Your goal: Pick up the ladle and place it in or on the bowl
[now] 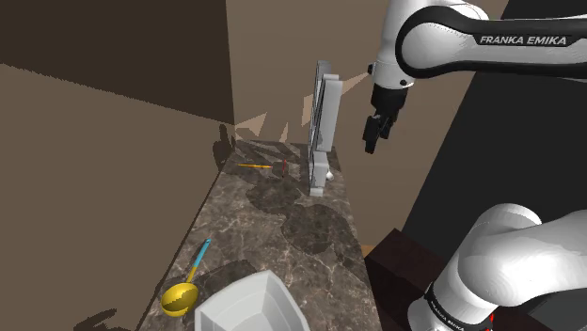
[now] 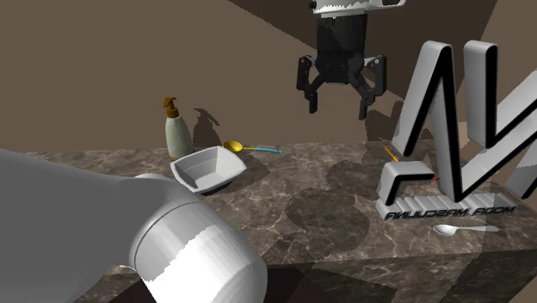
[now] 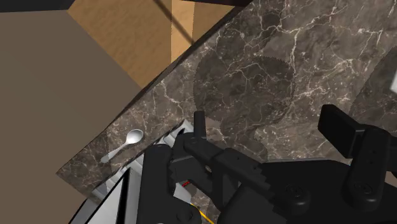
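The ladle (image 1: 182, 294) has a yellow cup and a blue handle; it lies on the dark marble counter (image 1: 310, 235) near its front end, just beside the white bowl (image 1: 249, 306). The second exterior view has the ladle (image 2: 234, 147) behind the bowl (image 2: 206, 169). My black gripper (image 1: 374, 136) hangs open and holds nothing, high above the counter's far end, next to a grey sign of big letters. From the other side the gripper (image 2: 337, 108) shows its fingers spread wide. In the wrist view the gripper (image 3: 267, 124) looks down on marble with a white spoon on it.
The grey sign (image 2: 456, 129) stands upright on the counter, with a white spoon (image 2: 465, 230) by its base and a thin orange stick (image 1: 254, 165) beyond. A soap bottle (image 2: 176, 129) stands behind the bowl. Brown walls close in behind the counter.
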`<state>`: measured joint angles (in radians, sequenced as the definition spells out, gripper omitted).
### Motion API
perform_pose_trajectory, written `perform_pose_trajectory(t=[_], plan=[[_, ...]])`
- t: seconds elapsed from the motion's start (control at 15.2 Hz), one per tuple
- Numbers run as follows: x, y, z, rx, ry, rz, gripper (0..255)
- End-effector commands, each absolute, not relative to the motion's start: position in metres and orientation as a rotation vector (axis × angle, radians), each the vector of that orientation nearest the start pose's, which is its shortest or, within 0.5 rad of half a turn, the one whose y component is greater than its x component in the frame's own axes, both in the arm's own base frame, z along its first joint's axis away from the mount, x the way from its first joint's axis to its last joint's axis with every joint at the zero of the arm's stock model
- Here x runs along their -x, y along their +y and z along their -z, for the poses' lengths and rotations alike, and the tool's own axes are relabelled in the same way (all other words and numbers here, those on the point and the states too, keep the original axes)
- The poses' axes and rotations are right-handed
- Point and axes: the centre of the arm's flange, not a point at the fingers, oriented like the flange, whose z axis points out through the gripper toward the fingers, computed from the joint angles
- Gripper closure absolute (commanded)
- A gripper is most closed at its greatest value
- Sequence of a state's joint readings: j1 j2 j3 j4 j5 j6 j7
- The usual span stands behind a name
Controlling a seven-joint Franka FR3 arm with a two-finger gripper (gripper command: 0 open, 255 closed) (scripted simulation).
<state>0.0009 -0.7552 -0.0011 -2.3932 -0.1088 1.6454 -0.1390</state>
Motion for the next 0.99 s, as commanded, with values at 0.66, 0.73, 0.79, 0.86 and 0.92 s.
perform_pose_trajectory(t=[0.66, 0.73, 0.79, 0.86, 0.92], plan=[[-0.326, 0.084, -0.490, 3.194, 0.069, -0.010, 0], [-0.327, 0.094, -0.482, 3.188, 0.100, -0.011, 0], [-0.329, 0.104, -0.474, 3.181, 0.130, -0.012, 0], [-0.331, 0.113, -0.466, 3.174, 0.160, -0.013, 0], [-0.333, 0.123, -0.459, 3.167, 0.189, -0.014, 0]])
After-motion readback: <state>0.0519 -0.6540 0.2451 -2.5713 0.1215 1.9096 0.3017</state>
